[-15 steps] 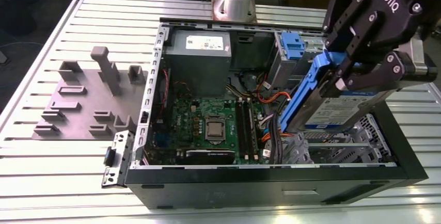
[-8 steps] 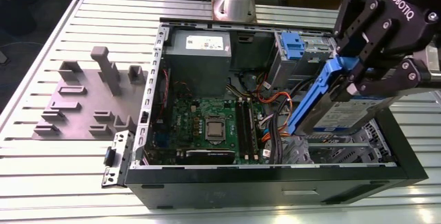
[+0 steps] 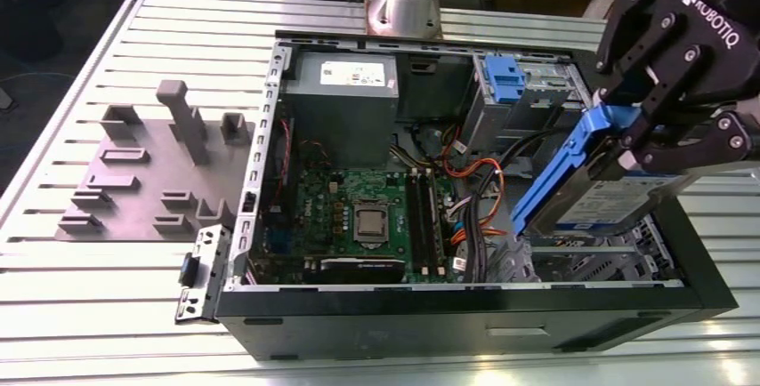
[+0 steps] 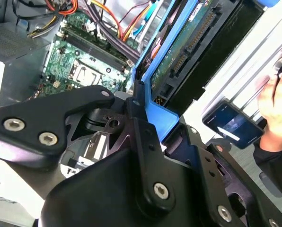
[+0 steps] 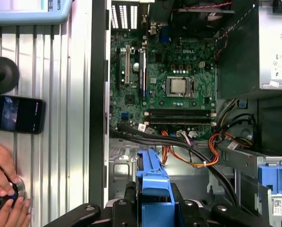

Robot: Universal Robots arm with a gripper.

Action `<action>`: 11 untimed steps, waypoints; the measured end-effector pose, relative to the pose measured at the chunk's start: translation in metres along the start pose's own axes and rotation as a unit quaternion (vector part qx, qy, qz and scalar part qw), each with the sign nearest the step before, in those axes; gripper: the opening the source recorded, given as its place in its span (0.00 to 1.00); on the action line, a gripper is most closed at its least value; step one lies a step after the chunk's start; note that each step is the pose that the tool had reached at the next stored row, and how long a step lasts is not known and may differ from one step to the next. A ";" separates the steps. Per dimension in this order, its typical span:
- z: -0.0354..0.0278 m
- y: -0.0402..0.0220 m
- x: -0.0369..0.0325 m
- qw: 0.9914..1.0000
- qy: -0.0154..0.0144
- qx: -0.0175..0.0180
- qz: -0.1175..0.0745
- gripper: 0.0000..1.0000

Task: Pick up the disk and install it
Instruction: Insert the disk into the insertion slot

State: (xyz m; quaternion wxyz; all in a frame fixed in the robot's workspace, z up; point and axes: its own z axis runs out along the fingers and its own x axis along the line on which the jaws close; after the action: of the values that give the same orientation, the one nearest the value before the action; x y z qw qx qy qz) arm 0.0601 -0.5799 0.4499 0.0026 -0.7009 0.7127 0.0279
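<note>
Disk (image 3: pixel 600 201): silver drive with a white-and-blue label in a blue carrier, held tilted in the air over the drive-bay corner of the open computer case (image 3: pixel 475 295), at the exterior view's right, beside the motherboard (image 3: pixel 356 208). Gripper (image 3: pixel 620 137): fingers (image 4: pixel 140 132) clamped on the carrier's blue end. Table (image 3: pixel 107 315): slatted metal, carrying the case and a grey fixture plate (image 3: pixel 142 181). Phone (image 5: pixel 15 113) and a person's hand (image 5: pixel 4 189): on the table beside the case.

Disk (image 3: pixel 597 199) in tool (image 3: pixel 620 134), over computer case (image 3: pixel 475 317), exterior view's right
</note>
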 end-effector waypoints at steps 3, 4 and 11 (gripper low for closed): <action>0.0013 -0.0054 -0.0001 1.000 0.000 0.000 0.000 0.36; 0.0018 -0.0066 -0.0001 1.000 0.000 0.000 0.000 0.36; 0.0058 -0.0144 -0.0006 1.000 0.000 0.000 -0.003 0.36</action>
State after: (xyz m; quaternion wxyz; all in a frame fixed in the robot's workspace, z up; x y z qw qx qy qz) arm 0.0743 -0.5794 0.4436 0.0024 -0.7030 0.7106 0.0279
